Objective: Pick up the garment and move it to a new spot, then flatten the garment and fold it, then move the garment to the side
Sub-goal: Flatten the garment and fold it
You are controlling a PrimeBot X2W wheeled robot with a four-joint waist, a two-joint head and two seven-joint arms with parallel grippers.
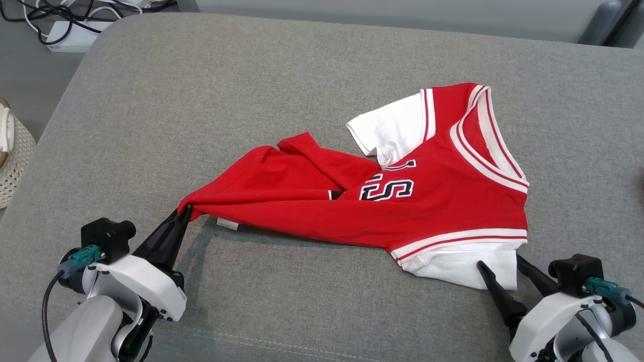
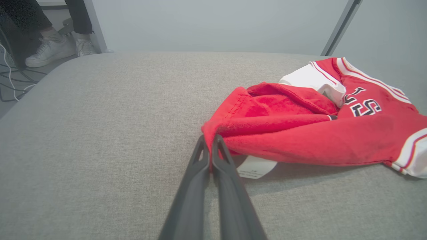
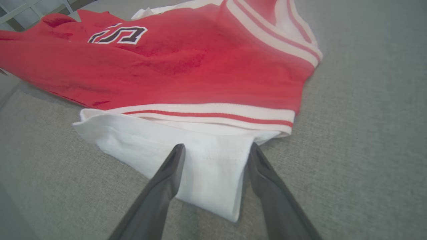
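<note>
Jersey lies bunched across the middle of a grey cushion, collar at the far right, hem tapering to a point at the near left. Left gripper is clenched on that red hem corner, with the label just beside the pinch. Right gripper stands released, its fingers astride the near white sleeve without pinching it. The step appears to be taking a second hold for flattening. Done well, the right fingers would slide further onto the sleeve and close on both layers near the striped seam. Both arms would then draw apart evenly and low, opening the folded-over middle without the cloth slipping free.
</note>
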